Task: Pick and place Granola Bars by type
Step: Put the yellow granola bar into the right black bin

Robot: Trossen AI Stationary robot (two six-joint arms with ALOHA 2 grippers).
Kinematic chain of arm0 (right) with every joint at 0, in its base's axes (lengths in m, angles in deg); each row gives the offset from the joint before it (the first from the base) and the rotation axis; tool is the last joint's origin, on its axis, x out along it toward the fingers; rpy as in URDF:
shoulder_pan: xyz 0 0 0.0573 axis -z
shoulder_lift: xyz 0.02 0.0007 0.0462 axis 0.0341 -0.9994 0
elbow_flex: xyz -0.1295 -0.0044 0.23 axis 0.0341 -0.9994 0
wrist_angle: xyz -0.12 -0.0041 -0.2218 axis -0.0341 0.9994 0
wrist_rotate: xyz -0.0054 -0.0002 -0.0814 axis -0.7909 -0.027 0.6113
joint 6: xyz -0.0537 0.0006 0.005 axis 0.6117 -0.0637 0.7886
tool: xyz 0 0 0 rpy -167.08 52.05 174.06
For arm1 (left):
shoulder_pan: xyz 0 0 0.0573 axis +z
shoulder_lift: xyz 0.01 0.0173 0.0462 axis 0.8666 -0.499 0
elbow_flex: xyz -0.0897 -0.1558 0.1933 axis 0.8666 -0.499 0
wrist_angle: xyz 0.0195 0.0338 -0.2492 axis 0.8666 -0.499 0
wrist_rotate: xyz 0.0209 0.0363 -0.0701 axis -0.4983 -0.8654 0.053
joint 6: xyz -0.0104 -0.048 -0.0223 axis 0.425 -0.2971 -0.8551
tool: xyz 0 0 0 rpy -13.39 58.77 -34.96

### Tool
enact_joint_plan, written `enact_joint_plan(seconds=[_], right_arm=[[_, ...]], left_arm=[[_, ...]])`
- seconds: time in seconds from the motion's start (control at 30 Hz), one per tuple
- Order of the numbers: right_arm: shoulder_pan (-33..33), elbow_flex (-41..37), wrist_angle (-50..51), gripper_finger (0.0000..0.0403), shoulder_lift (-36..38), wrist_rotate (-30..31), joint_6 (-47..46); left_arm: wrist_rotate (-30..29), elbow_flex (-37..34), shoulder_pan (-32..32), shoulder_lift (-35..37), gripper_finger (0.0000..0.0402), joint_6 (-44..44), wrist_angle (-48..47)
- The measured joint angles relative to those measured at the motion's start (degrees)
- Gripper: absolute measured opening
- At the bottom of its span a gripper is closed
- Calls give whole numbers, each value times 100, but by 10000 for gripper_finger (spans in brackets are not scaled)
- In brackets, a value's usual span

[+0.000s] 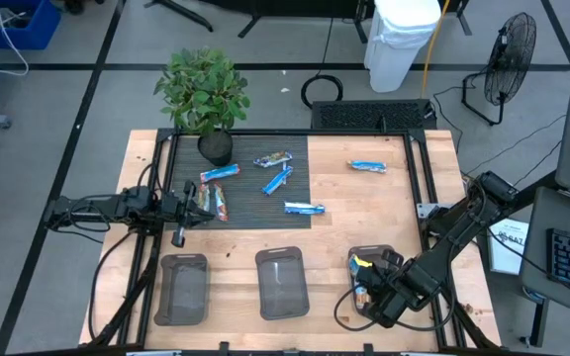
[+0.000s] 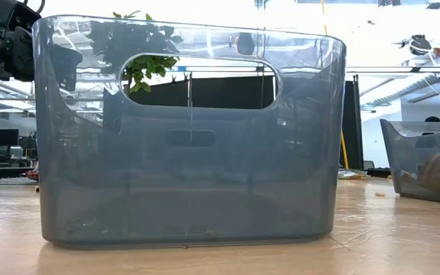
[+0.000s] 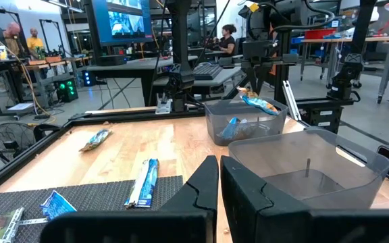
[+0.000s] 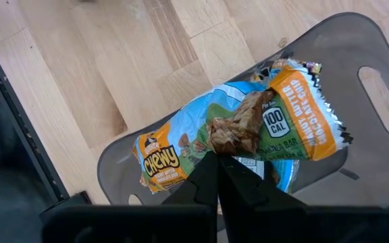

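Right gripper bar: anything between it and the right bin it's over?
Nothing visible. The right gripper is shut on the peanut butter granola bar directly above the right bin, which already holds a bar. The left gripper waits at the mat's edge, far off.

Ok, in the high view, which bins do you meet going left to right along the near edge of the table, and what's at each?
Left bin, nothing visible inside → middle bin, nothing visible inside → right bin, where the right claw holds a granola bar over it.
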Motion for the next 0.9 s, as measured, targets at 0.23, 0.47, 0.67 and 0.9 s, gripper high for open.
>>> enact_joint_plan(seconds=[0.23,0.47,0.67,0.9], right_arm=[[-1,0,14,0,0,-15,-167],[-1,0,26,0,0,-15,-169],[-1,0,35,10,0,-20,-171],[-1,-386,26,50,7,-356,-441]], left_arm=[[0,0,2,-2,26,0,0],[0,0,2,-2,26,0,0],[0,-1,1,-2,26,0,0],[0,-1,0,-1,26,0,0]])
